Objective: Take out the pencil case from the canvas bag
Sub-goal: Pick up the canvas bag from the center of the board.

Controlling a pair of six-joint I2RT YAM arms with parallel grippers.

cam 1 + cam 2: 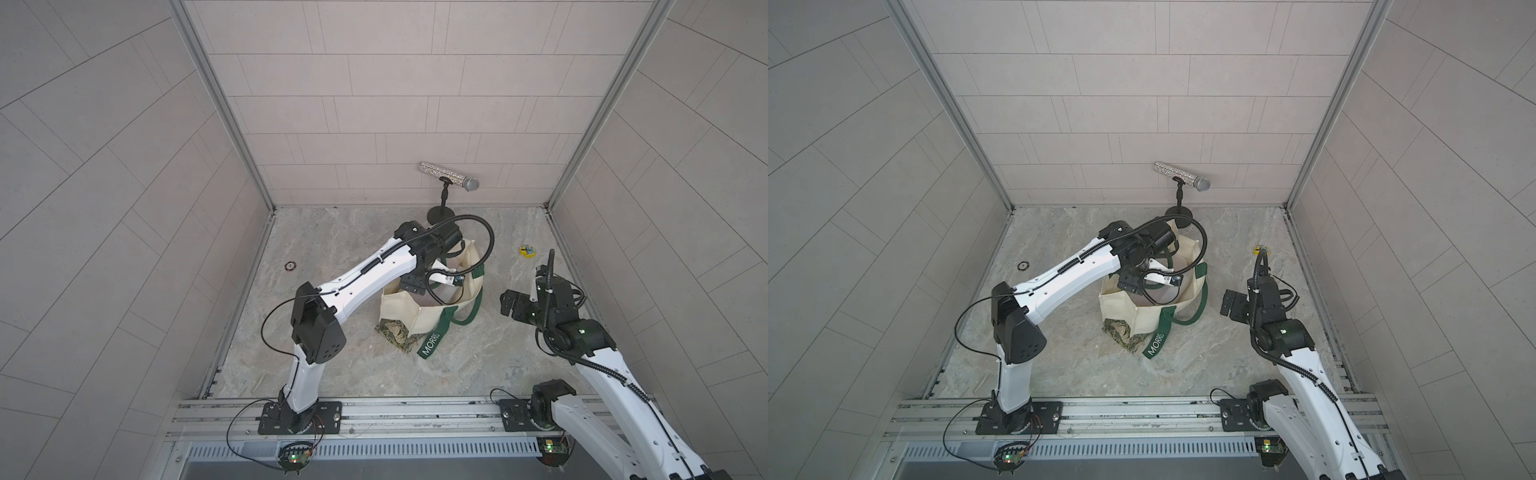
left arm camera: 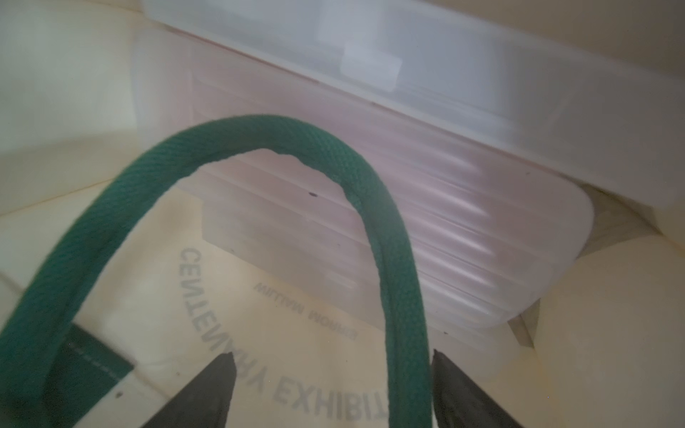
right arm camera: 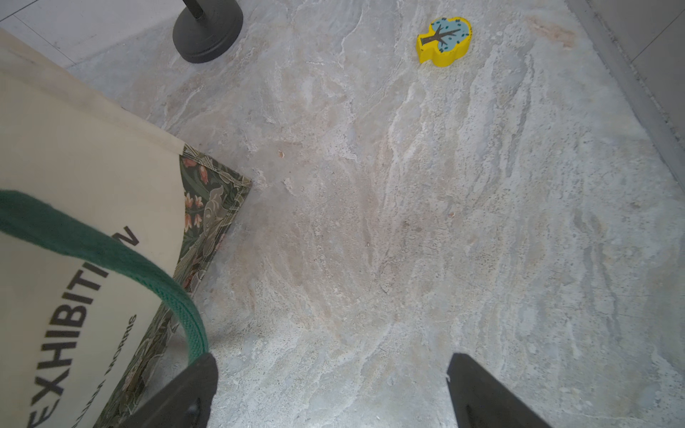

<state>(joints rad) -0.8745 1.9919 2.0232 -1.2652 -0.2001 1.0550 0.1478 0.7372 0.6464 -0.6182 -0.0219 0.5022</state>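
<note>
The pencil case (image 2: pixel 426 207), a frosted ribbed box, is lying inside the bag (image 1: pixel 415 316), showing plainly only in the left wrist view; in both top views the left arm (image 1: pixel 365 270) is bending down into the bag's mouth; the left gripper (image 2: pixel 333 367) is keeping its jaws parted, a green handle (image 2: pixel 281 137) looping between them; the right gripper (image 3: pixel 331 363) is hovering beside the bag, spread wide, holding nothing.

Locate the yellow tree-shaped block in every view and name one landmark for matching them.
In a top view: yellow tree-shaped block right of the canvas bag.
In a top view: same spot, partly behind the right arm's cable.
Left wrist: not in it.
Right wrist: apart from the bag's patterned corner.
Landmark: microphone stand's black base.
</note>
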